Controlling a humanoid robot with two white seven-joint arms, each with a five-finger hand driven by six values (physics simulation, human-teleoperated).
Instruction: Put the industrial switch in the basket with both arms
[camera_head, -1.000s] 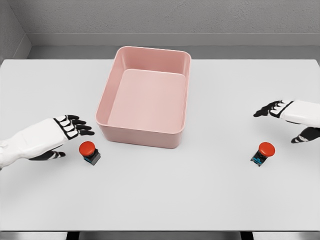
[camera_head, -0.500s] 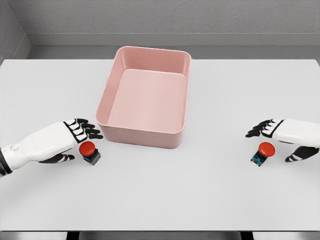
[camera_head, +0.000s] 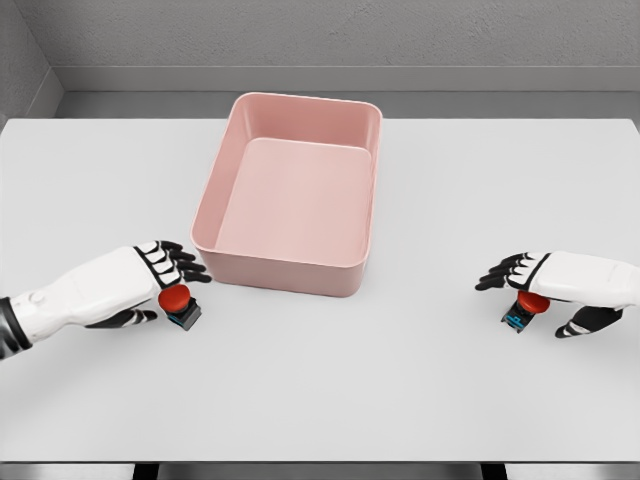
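Switches sit on either side of a white table (camera_head: 320, 400), two of them, each a red mushroom button on a small dark block with a blue edge. From the table's middle, the left switch (camera_head: 179, 304) lies at about eight o'clock, just off the near left corner of the pink basket (camera_head: 208, 205); the right switch (camera_head: 524, 308) lies at about four o'clock, well apart from the basket. The basket itself is a rounded rectangular tub at twelve o'clock, its long side running away from the robot, with nothing inside it. The left hand (camera_head: 152, 275) reaches in from the left edge, palm down, its black-tipped fingers (camera_head: 183, 264) spread loosely over the top of the left switch, the thumb low beside the button; the fingers hang over the red cap but are not closed around it (whether they touch it I cannot tell from here). The right hand (camera_head: 548, 285) comes in from the right edge in the same manner, fingers fanned toward nine o'clock above the right switch, thumb dropped on the near side at the button's four o'clock, so the red cap is half hidden beneath the palm. Neither switch is lifted; both rest flat on the tabletop.
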